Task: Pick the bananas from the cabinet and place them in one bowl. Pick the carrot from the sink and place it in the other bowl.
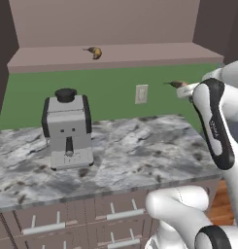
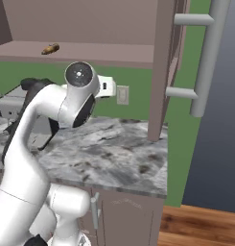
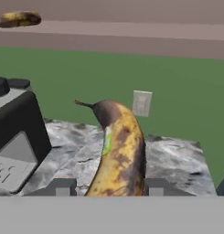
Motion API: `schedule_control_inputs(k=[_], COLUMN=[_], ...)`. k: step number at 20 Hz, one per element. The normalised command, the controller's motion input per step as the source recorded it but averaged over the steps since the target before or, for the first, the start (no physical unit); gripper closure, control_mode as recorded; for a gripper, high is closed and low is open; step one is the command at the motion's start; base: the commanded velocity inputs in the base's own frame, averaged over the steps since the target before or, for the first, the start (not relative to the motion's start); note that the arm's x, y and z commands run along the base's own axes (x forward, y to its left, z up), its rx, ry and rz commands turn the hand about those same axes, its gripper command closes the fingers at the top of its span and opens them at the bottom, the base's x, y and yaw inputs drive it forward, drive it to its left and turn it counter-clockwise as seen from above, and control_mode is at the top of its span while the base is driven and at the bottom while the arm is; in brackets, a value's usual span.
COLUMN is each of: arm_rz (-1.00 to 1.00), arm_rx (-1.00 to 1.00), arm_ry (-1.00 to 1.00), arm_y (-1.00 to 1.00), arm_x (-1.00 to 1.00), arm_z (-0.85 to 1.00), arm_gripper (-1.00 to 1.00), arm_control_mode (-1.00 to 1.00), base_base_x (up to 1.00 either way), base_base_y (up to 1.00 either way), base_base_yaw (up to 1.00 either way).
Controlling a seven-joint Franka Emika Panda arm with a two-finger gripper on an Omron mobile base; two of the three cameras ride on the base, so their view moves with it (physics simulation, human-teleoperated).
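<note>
Your hand (image 3: 109, 189) hangs above the desk (image 1: 140, 155) right of the coffee machine (image 1: 67, 129), clamped on a banana (image 3: 120, 155). Second banana (image 1: 94, 52) lies on the cabinet (image 1: 115, 56) shelf; fingertips mostly cut off.

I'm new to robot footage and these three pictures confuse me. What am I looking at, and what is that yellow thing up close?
It is a rendered kitchen with a white robot arm. Two pictures come from cameras on its base, behind it to its left and right. The third looks along its claw. The yellow thing is a blotchy banana, held between the claw's two fingers. A second banana lies on the cabinet shelf above. On the marble counter stands a grey coffee machine, with a wall socket on the green wall behind.
</note>
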Motion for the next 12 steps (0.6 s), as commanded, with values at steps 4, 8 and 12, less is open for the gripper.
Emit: schedule_control_inputs(k=[4, 8, 12], arm_rz=[0.18, 0.18, 0.15], arm_rx=[-0.08, -0.09, -0.22], arm_ry=[0.02, 0.04, 0.10], arm_y=[0.00, 0.14, 0.78], arm_x=[-0.99, -0.98, -0.90], arm_z=[-0.66, -0.69, -0.59], arm_gripper=[1.00, 1.00, 1.00], arm_control_mode=[-1.00, -1.00, -1.00], base_base_x=[0.00, 0.00, 0.00], base_base_y=[0.00, 0.00, 0.00], base_base_yaw=[0.00, 0.00, 0.00])
